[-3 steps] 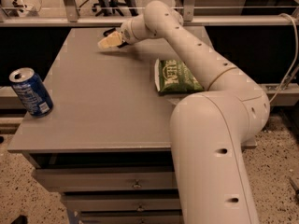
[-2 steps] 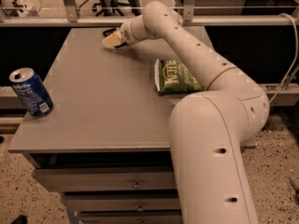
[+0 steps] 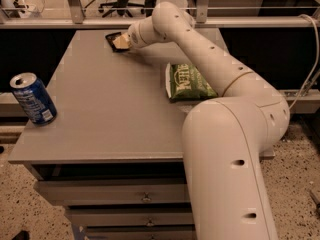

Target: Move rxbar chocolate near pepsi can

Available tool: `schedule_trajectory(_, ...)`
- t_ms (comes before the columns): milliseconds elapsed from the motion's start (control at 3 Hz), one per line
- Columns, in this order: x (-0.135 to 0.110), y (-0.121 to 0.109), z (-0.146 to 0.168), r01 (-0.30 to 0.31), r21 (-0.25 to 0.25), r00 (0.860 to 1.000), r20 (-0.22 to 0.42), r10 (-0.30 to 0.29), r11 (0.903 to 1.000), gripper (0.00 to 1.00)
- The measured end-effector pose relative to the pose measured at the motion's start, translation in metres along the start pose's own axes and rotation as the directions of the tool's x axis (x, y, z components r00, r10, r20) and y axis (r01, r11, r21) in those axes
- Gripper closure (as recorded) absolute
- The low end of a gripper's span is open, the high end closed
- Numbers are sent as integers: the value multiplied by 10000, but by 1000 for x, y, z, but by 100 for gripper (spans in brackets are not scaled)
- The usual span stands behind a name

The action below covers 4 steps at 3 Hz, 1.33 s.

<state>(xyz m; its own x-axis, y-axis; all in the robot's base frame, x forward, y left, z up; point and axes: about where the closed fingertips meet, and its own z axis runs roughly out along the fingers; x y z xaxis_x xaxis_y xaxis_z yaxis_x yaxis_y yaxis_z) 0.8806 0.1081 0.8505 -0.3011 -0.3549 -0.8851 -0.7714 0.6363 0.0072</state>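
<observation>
Gripper (image 3: 121, 42) sits at the table's (image 3: 110, 119) 12 o'clock edge, right on the rxbar chocolate (image 3: 111, 36), a flat black rectangle by the far rim; whether the claw is wide, narrow or holding cannot be told. Pepsi can (image 3: 33, 99), a blue metal cylinder with a silver top, stands upright at 9 o'clock near the left edge, well apart from the bar, with a smooth matte grey top open between them. Crinkly green snack bag (image 3: 189, 81) lies flat at 3 o'clock under the glossy cream arm (image 3: 210, 64).
</observation>
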Motion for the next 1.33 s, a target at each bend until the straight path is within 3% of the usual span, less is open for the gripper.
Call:
schedule_trajectory(333,-5,7,-6,133,-193,9998,136,-130,9997,100)
schedule_trajectory(1000,-21,36,-39,723,-954,9955,686,-659,9928,100)
schedule_trajectory(1333,-18,57,-60,892,-1623,9934,859,-760,9827,100)
